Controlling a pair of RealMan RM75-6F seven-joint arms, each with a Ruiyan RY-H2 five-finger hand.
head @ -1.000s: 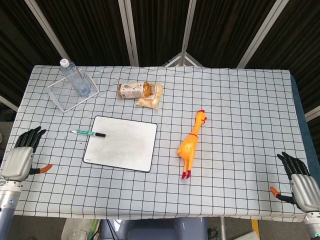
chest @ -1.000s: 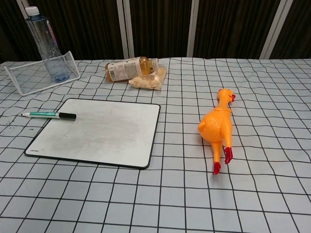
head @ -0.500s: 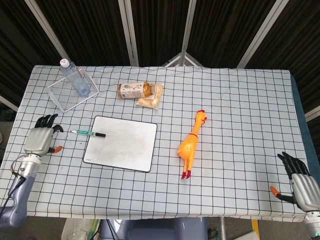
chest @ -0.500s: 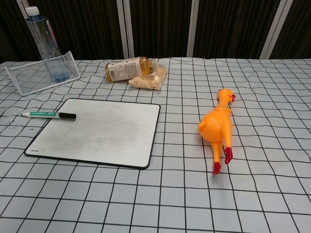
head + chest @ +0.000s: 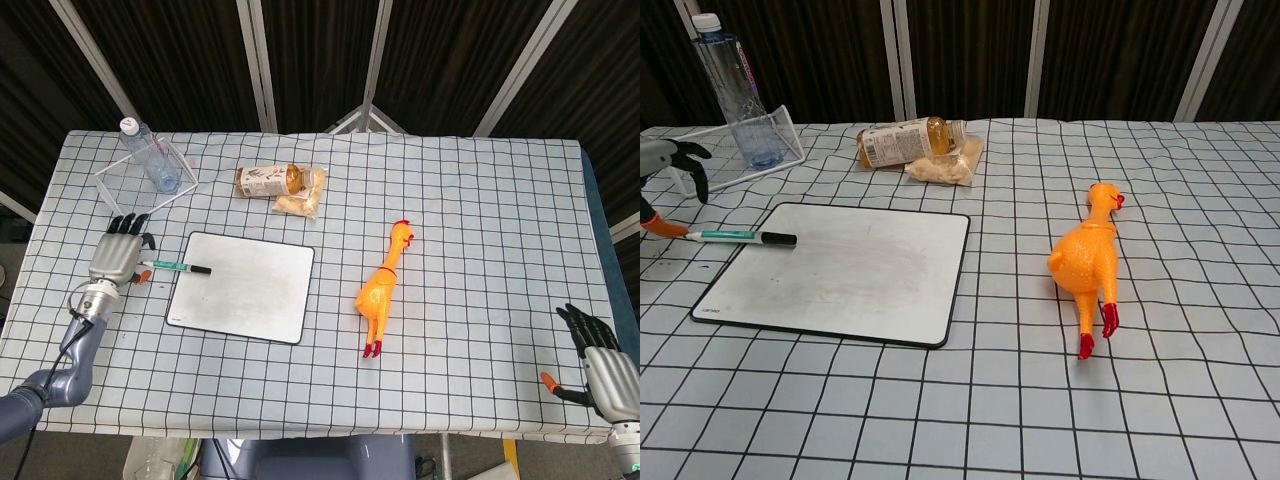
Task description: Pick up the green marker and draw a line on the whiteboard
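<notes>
The green marker [image 5: 176, 266] [image 5: 738, 237] lies across the left edge of the whiteboard [image 5: 243, 286] [image 5: 840, 272], its black cap on the board and its green end on the cloth. My left hand [image 5: 118, 259] [image 5: 664, 170] hovers just left of the marker's green end, fingers apart, holding nothing; its orange thumb tip is close to the marker. Far off at the table's front right corner, my right hand [image 5: 600, 365] rests open with fingers spread. The chest view does not show it.
A water bottle [image 5: 150, 157] stands in a white wire rack [image 5: 130, 185] behind the left hand. A lying jar [image 5: 267, 180] and a snack bag [image 5: 301, 194] are behind the whiteboard. A rubber chicken [image 5: 384, 285] lies to the board's right.
My left hand has moved forward and rightward from the table's left edge to just beside the marker's green end. The right hand and all objects have stayed put.
</notes>
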